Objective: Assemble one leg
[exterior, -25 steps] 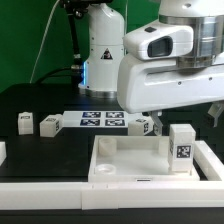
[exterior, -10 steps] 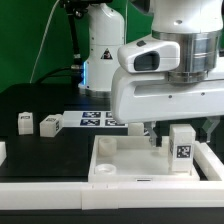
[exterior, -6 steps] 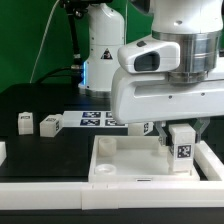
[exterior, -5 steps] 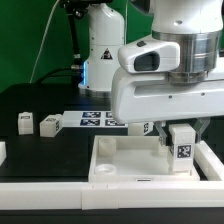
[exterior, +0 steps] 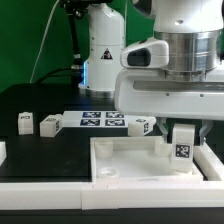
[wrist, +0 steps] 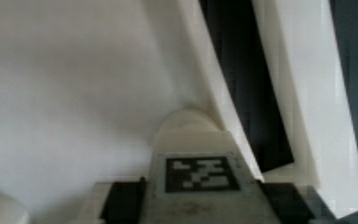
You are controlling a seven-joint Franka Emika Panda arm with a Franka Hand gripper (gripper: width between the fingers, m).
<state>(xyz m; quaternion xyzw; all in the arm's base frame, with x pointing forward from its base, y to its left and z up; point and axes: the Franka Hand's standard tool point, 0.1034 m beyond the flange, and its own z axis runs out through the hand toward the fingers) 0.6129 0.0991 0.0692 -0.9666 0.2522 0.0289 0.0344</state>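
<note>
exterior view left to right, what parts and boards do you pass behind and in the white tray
loose leg → second loose leg → marker board → third leg → gripped leg

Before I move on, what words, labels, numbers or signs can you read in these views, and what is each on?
Words or numbers: none readable in either view.
Triangular warning sign, symbol too small to read: on the white robot base behind the table.
Square black-and-white marker tags, patterns and not text: on the leg under the arm, the loose legs, and the marker board.
</note>
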